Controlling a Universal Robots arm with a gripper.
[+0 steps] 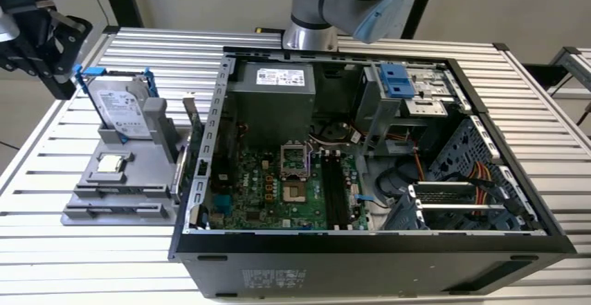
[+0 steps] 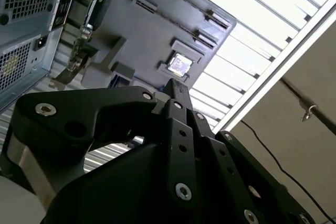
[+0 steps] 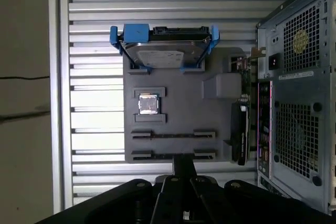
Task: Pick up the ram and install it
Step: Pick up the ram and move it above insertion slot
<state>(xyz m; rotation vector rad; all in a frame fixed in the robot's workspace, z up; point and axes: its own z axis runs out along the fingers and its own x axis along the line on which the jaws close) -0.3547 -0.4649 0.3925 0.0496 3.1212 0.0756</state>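
**Gripper closed on nothing near the parts tray**

Exterior view: my gripper [image 1: 46, 56] hangs high at the exterior view's left, near the hard drive [image 1: 120, 108] end of the grey tray [image 1: 83, 215]. The tray sits just beside the case [image 1: 369, 263], which lies open side up so the motherboard slots [image 1: 334, 184] face me. I cannot tell whether the ram sits there.

Second wrist view: my fingers [image 2: 176, 90] are pressed together, pinching nothing.

First wrist view: the tray's 2 long holders [image 3: 173, 135] each hold a thin ram stick. The hard drive stands on edge, easy to grasp.
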